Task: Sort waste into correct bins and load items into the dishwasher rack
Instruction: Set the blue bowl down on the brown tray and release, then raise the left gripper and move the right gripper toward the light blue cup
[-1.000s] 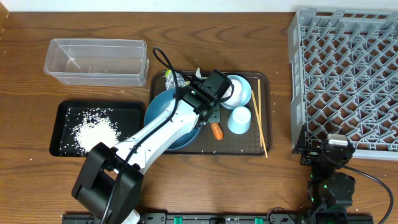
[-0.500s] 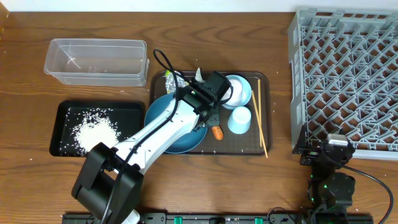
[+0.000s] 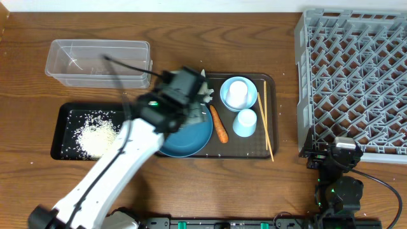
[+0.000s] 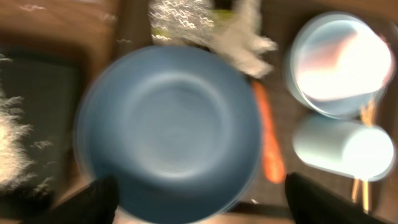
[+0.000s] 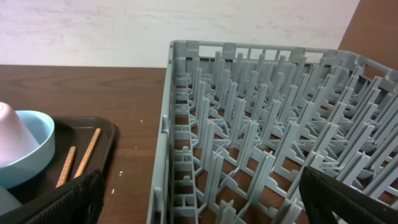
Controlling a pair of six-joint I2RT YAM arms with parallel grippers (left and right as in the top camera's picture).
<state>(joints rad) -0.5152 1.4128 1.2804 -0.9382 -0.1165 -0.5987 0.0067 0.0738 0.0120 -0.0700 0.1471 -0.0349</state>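
I hold the left gripper [image 4: 202, 202] spread and empty above the plate [image 4: 168, 130] (carrot [image 3: 219, 124] just beside it, probably my next pick). The right gripper [image 5: 199, 205], fingers also spread, waits by the rack [image 5: 261, 124] for loading.

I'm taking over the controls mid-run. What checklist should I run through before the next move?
1. Left pincer open, holding nothing: ok.
2. Right pincer open: ok.
3. Carrot binned: not ok, it lies on the brown tray beside the plate.
4. Rice in the black tray: ok.
5. Room in the dishwasher rack: ok, nothing in it.
6. Left wrist view sharp: not ok, blurred.
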